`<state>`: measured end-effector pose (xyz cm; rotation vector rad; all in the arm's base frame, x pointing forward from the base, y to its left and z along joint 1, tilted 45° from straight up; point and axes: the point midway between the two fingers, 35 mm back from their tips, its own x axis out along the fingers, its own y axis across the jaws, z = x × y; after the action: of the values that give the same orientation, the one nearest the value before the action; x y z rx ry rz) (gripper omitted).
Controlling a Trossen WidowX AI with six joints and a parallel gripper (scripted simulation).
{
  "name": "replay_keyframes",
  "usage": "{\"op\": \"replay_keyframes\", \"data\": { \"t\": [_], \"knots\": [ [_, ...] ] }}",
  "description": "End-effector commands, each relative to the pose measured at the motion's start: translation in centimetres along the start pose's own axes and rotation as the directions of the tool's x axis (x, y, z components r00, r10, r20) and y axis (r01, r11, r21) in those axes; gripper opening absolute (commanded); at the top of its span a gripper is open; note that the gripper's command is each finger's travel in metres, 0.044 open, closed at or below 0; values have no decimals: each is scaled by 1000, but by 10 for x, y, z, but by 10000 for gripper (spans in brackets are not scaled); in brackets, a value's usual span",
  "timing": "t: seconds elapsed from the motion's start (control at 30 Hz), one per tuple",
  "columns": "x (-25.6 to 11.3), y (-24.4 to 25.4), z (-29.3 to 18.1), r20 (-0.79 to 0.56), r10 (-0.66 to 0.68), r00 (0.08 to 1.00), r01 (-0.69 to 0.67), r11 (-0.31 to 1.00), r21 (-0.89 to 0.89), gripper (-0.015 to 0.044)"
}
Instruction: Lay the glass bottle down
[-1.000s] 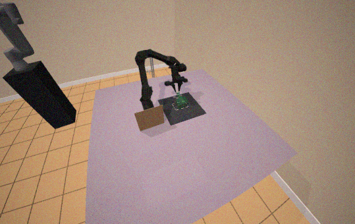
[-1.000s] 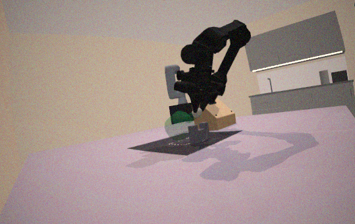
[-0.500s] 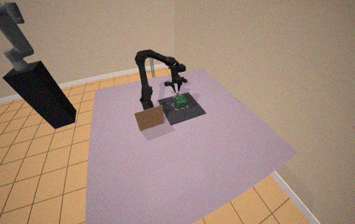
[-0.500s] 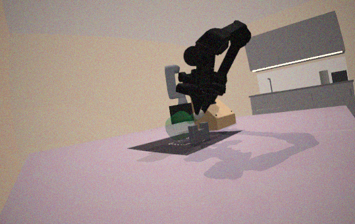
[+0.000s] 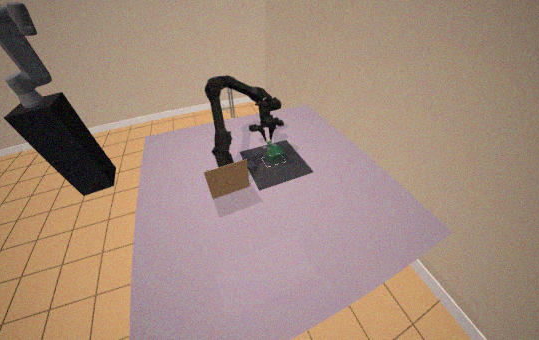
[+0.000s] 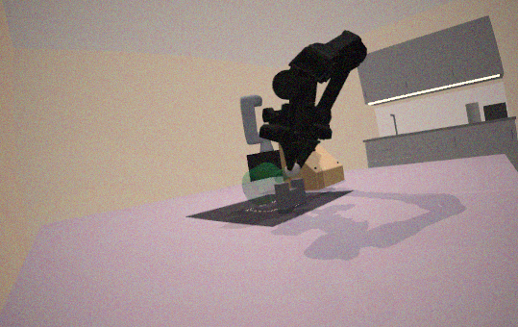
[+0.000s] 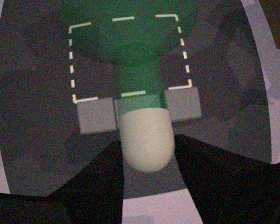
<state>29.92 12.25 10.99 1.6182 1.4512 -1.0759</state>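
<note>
From the top view, we see our black arm point(image 5: 218, 112) point(image 6: 333, 62) reach over the lilac table point(image 5: 267, 260) point(image 6: 160, 269) point(image 7: 156, 212), its gripper point(image 5: 269, 142) point(image 6: 293, 169) point(image 7: 148, 145) pointing down at the dark mat point(image 5: 292, 172) point(image 6: 237, 215) point(image 7: 36, 115). The green glass bottle point(image 5: 275, 151) point(image 6: 262, 184) point(image 7: 138, 65) is over the mat, its neck toward 11 o'clock and its body partly overlapping the dashed outline point(image 5: 267, 166) point(image 6: 261, 211) point(image 7: 72, 65). A brown block point(image 5: 228, 179) point(image 6: 324, 170) is near the mat's 8 o'clock side.

From the exterior view, we have the bottle leaning well over, its body at the gripper's 8 o'clock and its pale cap point(image 6: 293, 169) point(image 7: 147, 140) up at the fingertips. The cap is higher than the top of the grey U-shaped rest point(image 6: 291, 194) point(image 7: 97, 116); the body is low over the outline. We cannot tell whether the glass touches the mat.

From the wrist view, we look along the bottle: body toward 12 o'clock, cap toward 6. Our jaws pinch the capped end, one finger at its 8 o'clock side and the other at its 4 o'clock side. The neck lines up between the rest's two prongs, though we cannot tell if it bears on them. The body overlaps the outline's 12 o'clock edge and reaches past it in this view.
</note>
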Motion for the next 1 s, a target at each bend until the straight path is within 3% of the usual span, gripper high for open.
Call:
{"op": "replay_keyframes", "data": {
  "t": [0.0,0.97],
  "knots": [
    [3,-1,-1,0,-2,1000,2,1000,3,112],
    [14,-2,-16,-4,4,1000,-4,1000,-16,112]
  ]
}}
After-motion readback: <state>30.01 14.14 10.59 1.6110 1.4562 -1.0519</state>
